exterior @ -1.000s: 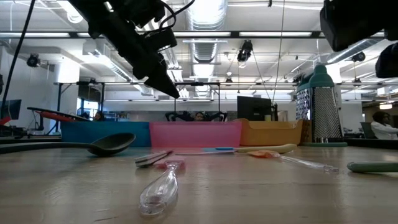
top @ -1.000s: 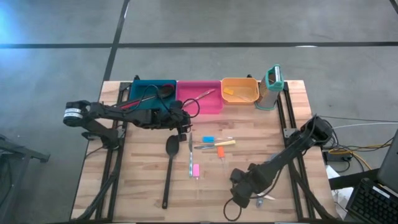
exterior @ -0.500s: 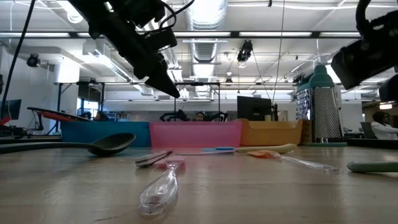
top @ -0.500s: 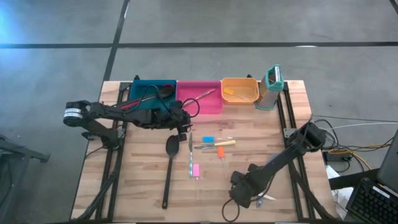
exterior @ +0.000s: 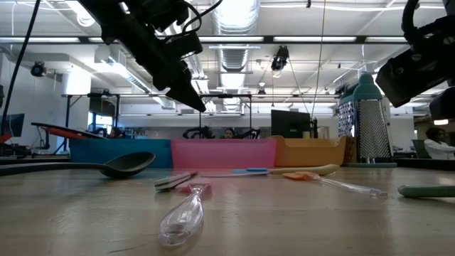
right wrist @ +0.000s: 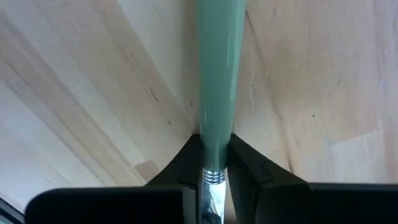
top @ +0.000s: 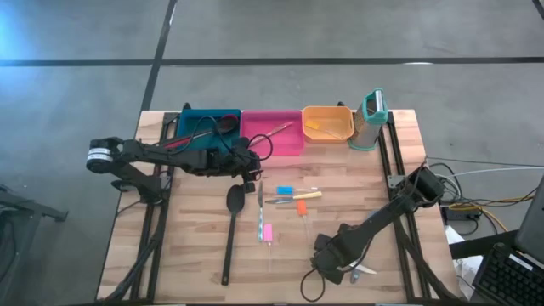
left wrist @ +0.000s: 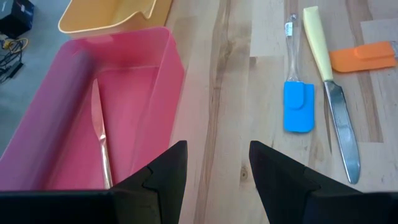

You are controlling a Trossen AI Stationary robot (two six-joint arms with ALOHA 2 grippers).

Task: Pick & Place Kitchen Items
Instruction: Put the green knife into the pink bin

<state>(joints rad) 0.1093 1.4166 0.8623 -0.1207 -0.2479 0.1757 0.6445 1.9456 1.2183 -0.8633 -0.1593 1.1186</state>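
My right gripper [right wrist: 214,149] stands near the table's front right [top: 338,262], pointing down, shut on a green-handled metal utensil [right wrist: 219,62]. The utensil's green handle [exterior: 428,190] lies along the tabletop, and its metal end [top: 365,270] sticks out beside the gripper. My left gripper [left wrist: 217,168] hangs open above the table in front of the pink bin [left wrist: 74,124], holding nothing. On the table's middle lie a black spoon [top: 230,228], a pink-headed spatula with a clear handle [top: 267,231], a blue spatula [left wrist: 298,114], a yellow-handled knife [left wrist: 329,81] and an orange piece [left wrist: 362,57]. My right gripper pinches the green handle between its two fingers [right wrist: 186,158], at the handle's end [right wrist: 216,140] just before the metal collar. The fingers come from above, pointing down, one on each side, across the handle. The utensil lies on the table.
Teal [top: 208,127], pink [top: 272,136] and orange [top: 328,124] bins line the far edge, with an upright grater [top: 371,117] at their right. The teal bin holds dark and red utensils, and the pink bin holds a thin knife [left wrist: 99,134]. Bare wood lies at the front left.
My right arm has sunk toward the table over the green-handled utensil. The left arm and the things on the table have kept still.
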